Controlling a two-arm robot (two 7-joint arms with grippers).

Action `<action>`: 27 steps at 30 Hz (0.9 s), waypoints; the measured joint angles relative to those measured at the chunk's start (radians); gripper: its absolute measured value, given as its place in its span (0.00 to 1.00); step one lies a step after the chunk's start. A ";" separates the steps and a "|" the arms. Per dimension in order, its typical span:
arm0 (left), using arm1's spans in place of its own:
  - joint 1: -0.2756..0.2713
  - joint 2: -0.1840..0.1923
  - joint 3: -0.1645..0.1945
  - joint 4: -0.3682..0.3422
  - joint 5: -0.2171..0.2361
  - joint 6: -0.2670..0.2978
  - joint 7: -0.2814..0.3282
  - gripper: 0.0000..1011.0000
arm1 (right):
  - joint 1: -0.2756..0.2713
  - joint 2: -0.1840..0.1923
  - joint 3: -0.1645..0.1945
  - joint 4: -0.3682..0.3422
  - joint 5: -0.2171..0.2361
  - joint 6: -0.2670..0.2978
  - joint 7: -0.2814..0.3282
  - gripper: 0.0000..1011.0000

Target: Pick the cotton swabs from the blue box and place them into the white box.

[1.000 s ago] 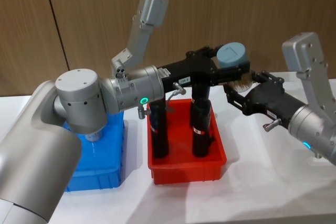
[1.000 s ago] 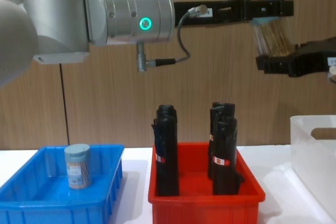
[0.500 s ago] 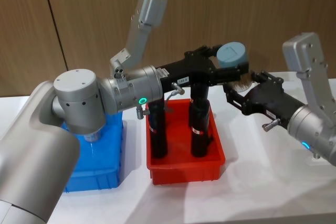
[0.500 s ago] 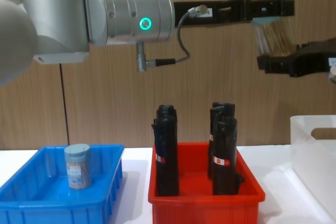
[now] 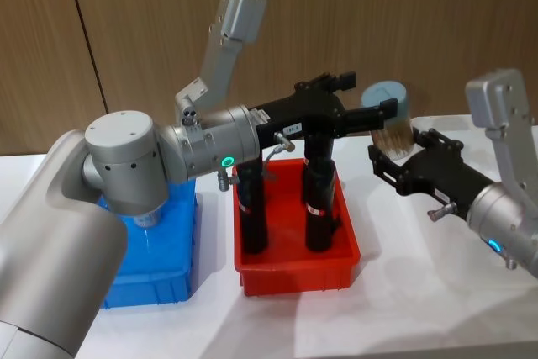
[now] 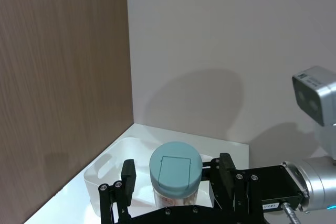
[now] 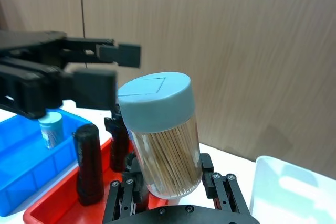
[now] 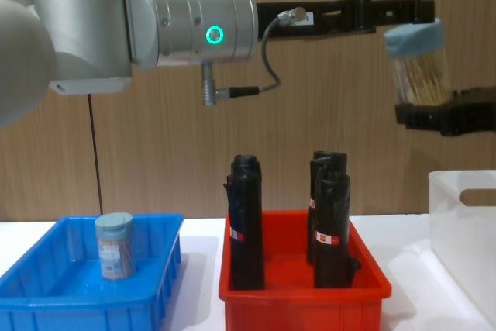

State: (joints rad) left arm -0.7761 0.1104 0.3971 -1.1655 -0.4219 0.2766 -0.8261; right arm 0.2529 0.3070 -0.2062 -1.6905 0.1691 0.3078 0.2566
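Nearest me, a second jar stands upright in the blue box on my left. Past the red bin of black rolls, the right gripper pinches the cotton swab jar by its lower body. The jar is upright, high in the air. The left gripper is just beside it, fingers spread and empty. I judge this the carry. Next I must swing right over the white box, lower between its tall walls, then release. The table is white, and a wood-panelled wall stands behind.
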 joint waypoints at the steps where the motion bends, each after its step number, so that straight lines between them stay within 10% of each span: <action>1: 0.000 0.000 0.000 0.000 0.000 0.000 0.000 0.99 | -0.002 0.001 0.001 0.002 0.003 -0.001 -0.003 0.63; 27: 0.000 0.000 0.000 0.000 0.000 0.000 0.000 0.99 | 0.025 0.048 0.081 0.205 0.059 -0.023 -0.121 0.63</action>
State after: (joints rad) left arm -0.7762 0.1104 0.3971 -1.1655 -0.4220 0.2766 -0.8261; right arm 0.2776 0.3552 -0.1247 -1.4859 0.2283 0.2843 0.1356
